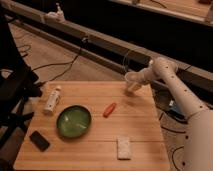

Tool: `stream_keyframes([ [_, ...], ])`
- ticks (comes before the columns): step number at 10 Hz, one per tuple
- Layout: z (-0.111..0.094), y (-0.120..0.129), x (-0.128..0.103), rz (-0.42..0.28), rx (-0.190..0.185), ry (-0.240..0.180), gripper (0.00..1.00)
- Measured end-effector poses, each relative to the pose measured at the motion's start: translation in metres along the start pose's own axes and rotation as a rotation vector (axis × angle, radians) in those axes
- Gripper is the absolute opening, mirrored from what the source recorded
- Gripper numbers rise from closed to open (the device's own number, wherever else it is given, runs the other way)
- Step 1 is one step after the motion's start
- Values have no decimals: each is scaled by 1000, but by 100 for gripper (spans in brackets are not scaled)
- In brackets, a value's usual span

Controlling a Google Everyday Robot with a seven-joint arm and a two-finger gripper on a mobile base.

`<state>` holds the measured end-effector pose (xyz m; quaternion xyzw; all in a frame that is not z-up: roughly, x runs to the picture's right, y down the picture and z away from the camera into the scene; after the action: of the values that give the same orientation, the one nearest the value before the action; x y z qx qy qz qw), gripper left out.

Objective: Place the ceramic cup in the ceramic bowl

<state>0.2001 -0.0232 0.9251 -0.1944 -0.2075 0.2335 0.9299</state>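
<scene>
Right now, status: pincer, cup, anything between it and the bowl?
Pincer at ceramic cup, far corner of table. Cup not in ceramic bowl yet. Small red item lies between them.

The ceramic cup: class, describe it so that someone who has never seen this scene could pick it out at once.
Find the wooden table, then its far right corner, where the robot's white arm reaches in. There, at the pincer, is the ceramic cup. It is small, plain white and handleless, unlike the long white bottle at the left and the wide green bowl.
</scene>
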Motion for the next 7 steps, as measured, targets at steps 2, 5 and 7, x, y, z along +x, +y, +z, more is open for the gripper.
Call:
stream_keyframes([
  [2, 6, 2, 10, 27, -19, 7, 32],
  [5, 11, -1, 5, 27, -24, 6, 3],
  [7, 2, -8, -6, 18, -9, 3, 0],
])
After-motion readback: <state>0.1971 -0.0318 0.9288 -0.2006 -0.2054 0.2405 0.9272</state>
